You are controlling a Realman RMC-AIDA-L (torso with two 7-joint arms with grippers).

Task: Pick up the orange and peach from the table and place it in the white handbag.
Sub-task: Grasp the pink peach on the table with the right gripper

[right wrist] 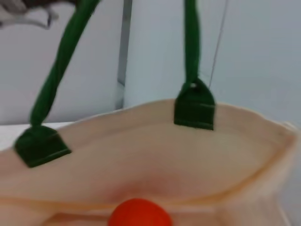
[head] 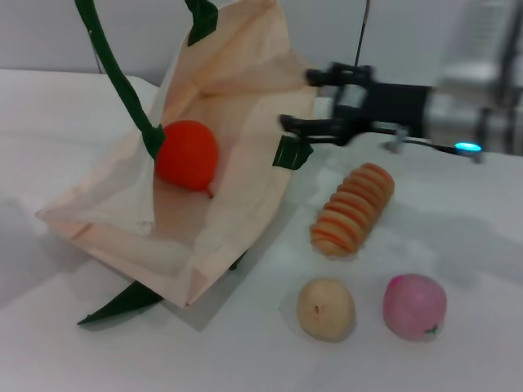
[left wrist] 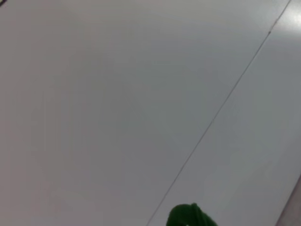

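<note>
While its 2 fingers stand apart and empty, the right gripper (head: 296, 100) hovers at the white handbag (head: 216, 139) mouth edge.
Just beyond those fingers, the orange (head: 187, 155) lies inside the bag, beside a green strap (head: 114, 69). Well below the gripper on the table (head: 458, 245) sits the peach (head: 415, 306), with a beige fruit (head: 325, 308) beside it and a ridged striped piece (head: 353, 208) nearer. The left gripper is out of sight.

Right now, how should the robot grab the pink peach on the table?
Probably from straight above, with the tool's fingers closing on the peach's widest middle. It is round and sits free on the table, with the tan fruit beside it, apart, so fingers fit on both sides. The right tool, open by the bag, is nearest.
</note>
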